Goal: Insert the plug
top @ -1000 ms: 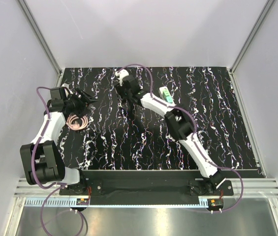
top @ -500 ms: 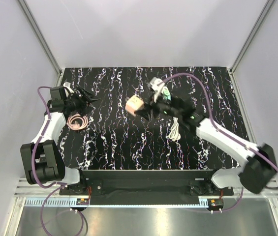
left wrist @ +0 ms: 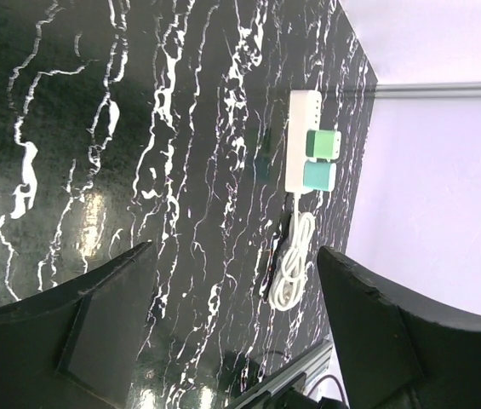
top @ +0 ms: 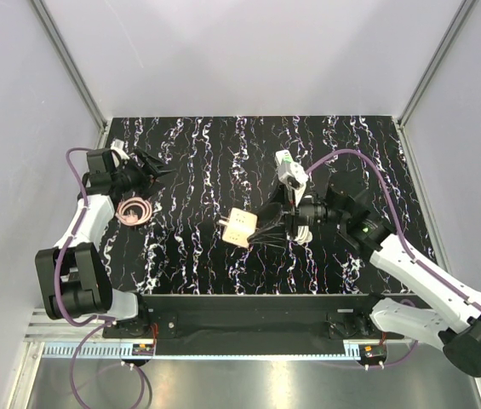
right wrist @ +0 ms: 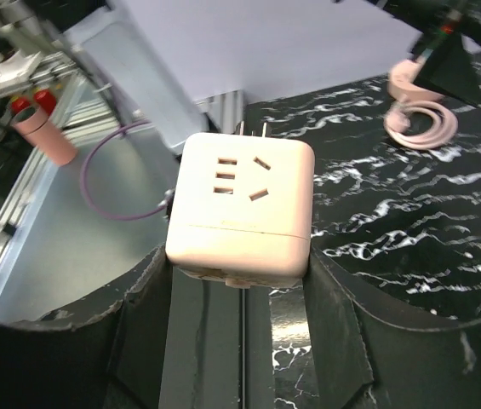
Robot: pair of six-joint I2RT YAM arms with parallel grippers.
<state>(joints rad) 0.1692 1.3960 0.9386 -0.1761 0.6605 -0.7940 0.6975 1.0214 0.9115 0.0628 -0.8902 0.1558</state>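
Note:
The light-green plug [left wrist: 323,143] sits on the white power strip [left wrist: 298,119], beside a teal block [left wrist: 319,176]. In the top view the strip [top: 291,170] lies at the far middle right with the plug [top: 284,159] on it. My right gripper [top: 253,228] is shut on a pale pink cube adapter [right wrist: 242,204] and holds it above the table's front middle. The cube's socket holes face the wrist camera and its prongs point away. My left gripper [top: 151,170] hovers open at the far left with nothing between its fingers [left wrist: 104,315].
The strip's white coiled cord [top: 302,223] lies just under my right forearm. A pink coiled cable [top: 134,209] rests at the left, below the left gripper. The black marbled table [top: 189,264] ends at a metal rail in front.
My right arm has swung from the far middle back towards the front centre, carrying the pink cube with it. The left arm has barely moved.

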